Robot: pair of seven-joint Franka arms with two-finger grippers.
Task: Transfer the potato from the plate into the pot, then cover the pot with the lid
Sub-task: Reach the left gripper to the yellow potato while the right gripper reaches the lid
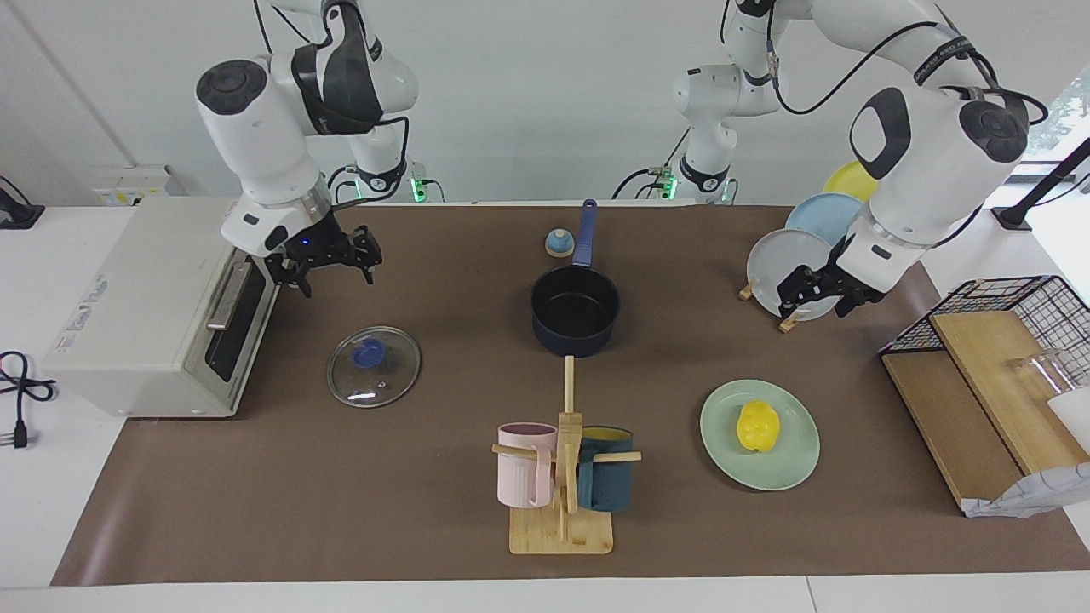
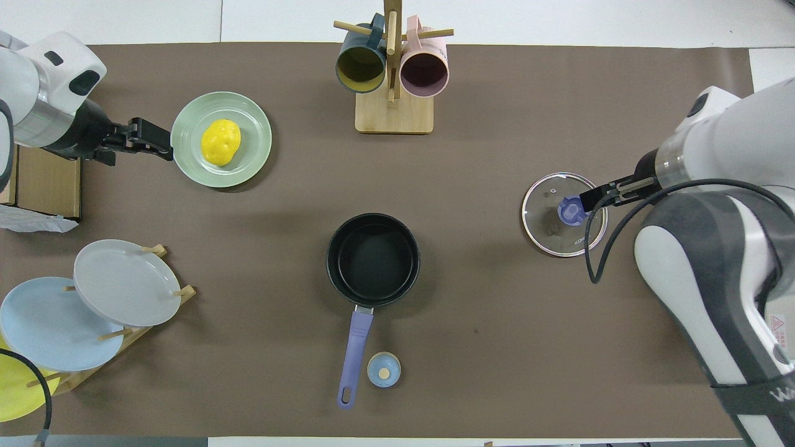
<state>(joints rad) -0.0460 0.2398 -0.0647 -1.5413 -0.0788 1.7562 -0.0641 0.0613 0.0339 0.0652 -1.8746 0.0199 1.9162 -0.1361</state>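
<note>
Facing view: brown mat (image 1: 409,494) over white table, white wall. Potato (image 1: 757,425) on plate (image 1: 724,426); pot (image 1: 575,311) mid-mat; lid (image 1: 374,366) flat near toaster oven (image 1: 145,306). Left gripper (image 1: 822,294) and right gripper (image 1: 328,268) both raised, fingers apart, holding nothing.

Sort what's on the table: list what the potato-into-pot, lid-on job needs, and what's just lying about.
Needed:
- small yellow lumpy potato
- round mint-green plate
- dark navy saucepan
- round clear glass lid with blue knob

Lying about:
- white toaster oven
- wooden mug rack
- upright plates in rack
- small blue bell
- wire basket
</note>
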